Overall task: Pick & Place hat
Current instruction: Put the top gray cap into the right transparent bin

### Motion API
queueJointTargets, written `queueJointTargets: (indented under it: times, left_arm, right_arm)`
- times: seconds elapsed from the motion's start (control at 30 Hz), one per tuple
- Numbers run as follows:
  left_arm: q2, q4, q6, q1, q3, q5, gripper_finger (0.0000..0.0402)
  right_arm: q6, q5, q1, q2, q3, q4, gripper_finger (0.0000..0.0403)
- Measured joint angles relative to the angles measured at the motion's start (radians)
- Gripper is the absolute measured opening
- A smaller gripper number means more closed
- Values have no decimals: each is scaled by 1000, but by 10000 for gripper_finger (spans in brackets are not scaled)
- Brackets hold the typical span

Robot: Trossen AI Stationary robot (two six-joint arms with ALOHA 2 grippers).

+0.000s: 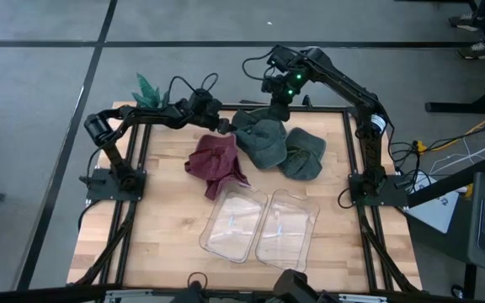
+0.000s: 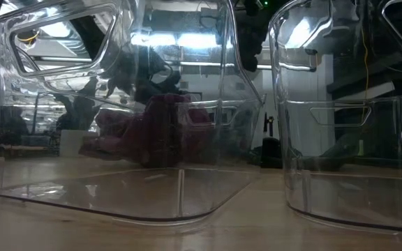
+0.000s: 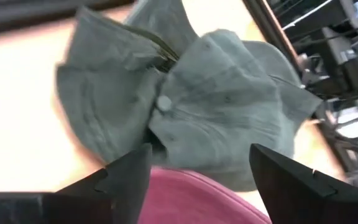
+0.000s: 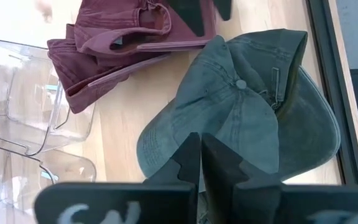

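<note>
At least five hats lie on the wooden table: two overlapping maroon hats [image 1: 215, 162], two grey-green hats [image 1: 259, 141] to their right, and a third green hat [image 1: 306, 156] against the right side of those. My left gripper [image 1: 226, 124] is open and low at the maroon hats' far edge. In the left wrist view the maroon cloth [image 3: 191, 196] shows between its fingers, with the grey-green hats [image 3: 229, 99] beyond. My right gripper [image 4: 202, 152] is shut and hangs above the grey-green hats [image 4: 241, 106]. My left gripper stands open at the maroon hats' far edge [image 4: 166, 18], slanting down from the table's far left. Its fingers [image 3: 129, 177] straddle the cloth. Whether either finger touches a hat, I cannot tell.
Two clear plastic bins [image 1: 232, 220] [image 1: 289, 227] lie side by side near the table's front edge, just in front of the hats. A teal cloth thing [image 1: 147, 91] sits beyond the far left corner. Bare wood lies at the near left.
</note>
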Motion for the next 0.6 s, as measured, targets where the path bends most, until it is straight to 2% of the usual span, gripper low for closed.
queueJointTargets:
  times: [0.27, 0.37, 0.6]
  left_arm:
    - [38, -11, 22, -8, 1, -46, 263]
    - [77, 31, -15, -14, 1, -14, 263]
    - [137, 174, -84, -29, 2, -8, 262]
  right_arm:
    - [2, 0, 0, 0, 0, 10, 17]
    - [2, 0, 0, 0, 0, 11, 17]
    - [2, 0, 0, 0, 0, 10, 17]
